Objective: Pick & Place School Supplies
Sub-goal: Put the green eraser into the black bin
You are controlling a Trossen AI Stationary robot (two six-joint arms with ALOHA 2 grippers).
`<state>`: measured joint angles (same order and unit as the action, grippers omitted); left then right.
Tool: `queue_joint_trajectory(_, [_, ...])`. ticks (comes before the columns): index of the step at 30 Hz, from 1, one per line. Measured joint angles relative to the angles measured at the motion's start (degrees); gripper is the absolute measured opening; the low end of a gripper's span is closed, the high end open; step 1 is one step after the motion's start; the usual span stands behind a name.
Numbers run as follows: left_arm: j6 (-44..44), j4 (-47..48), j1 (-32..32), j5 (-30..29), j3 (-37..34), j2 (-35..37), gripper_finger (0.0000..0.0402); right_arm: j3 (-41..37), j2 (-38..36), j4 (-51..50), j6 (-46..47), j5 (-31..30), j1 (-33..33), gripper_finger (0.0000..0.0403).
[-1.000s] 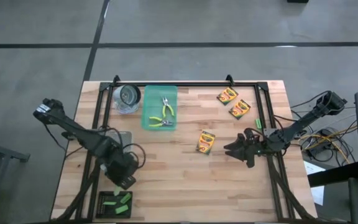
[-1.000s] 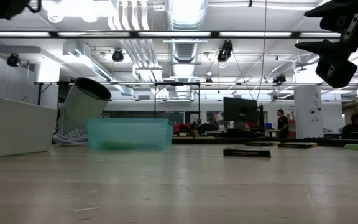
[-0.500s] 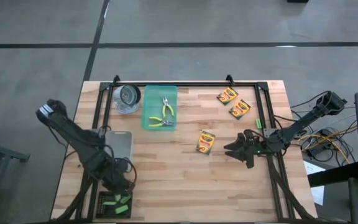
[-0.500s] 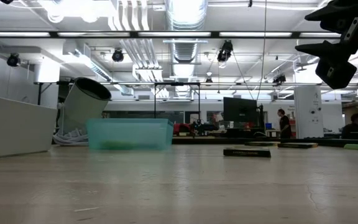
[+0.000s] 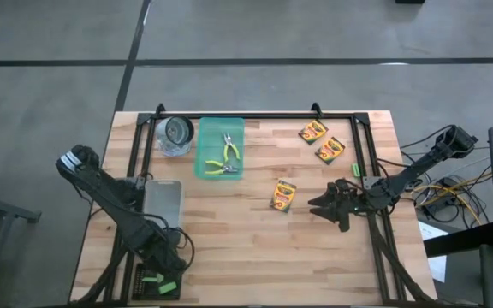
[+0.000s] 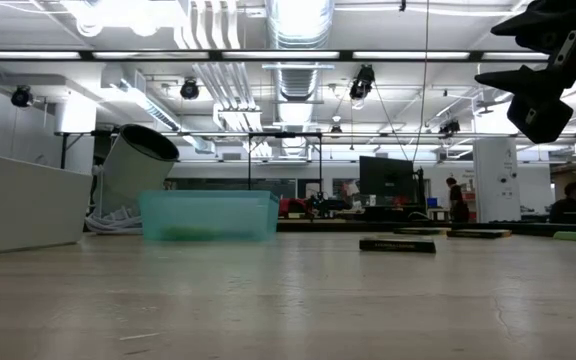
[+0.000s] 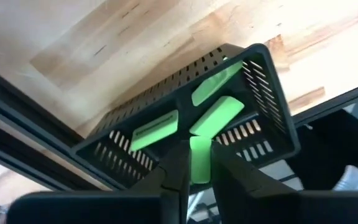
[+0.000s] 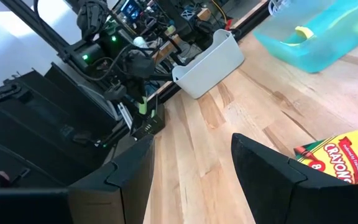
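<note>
My left gripper (image 5: 165,267) hangs over a black slotted basket (image 5: 144,287) at the table's near left corner and is shut on a green block (image 7: 199,160). Three more green blocks (image 7: 154,129) lie inside the basket. Another small green piece (image 5: 356,171) lies by the right rail. Three crayon boxes (image 5: 313,131) (image 5: 330,150) (image 5: 283,194) lie flat on the table's right half. Two pliers (image 5: 229,147) lie in the teal tray (image 5: 205,137). My right gripper (image 5: 328,205) is open, hovering right of the nearest crayon box (image 8: 344,155). My left gripper pinches the green block between its two fingers (image 7: 174,163), which point down from above. The block (image 7: 199,152) stands lengthwise along the fingers, lifted clear above the basket's rim.
A white plastic bin (image 5: 163,201) sits on the left half of the table. A tipped cylinder container (image 5: 175,135) lies beside the teal tray's left side. Black frame rails (image 5: 255,115) run along the far edge and both sides. Bare wood (image 5: 255,248) lies between the arms.
My left gripper has moved toward the table's near edge, from beside the white bin to above the black basket, and now covers part of it.
</note>
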<state>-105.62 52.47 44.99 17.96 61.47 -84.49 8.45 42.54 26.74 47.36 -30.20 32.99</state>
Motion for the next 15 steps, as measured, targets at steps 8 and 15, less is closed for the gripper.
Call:
queue_joint_trajectory(8, [0.75,0.02,0.11,0.84,-0.08,-3.43,0.0061,0.0,0.0,-1.03,0.1,0.02,0.0,0.0206])
queue_joint_trajectory(15, [0.94,0.01,0.22,6.28,-0.2,-5.7,0.0062,-0.09,0.0,-1.46,0.01,0.07,0.0,0.0206])
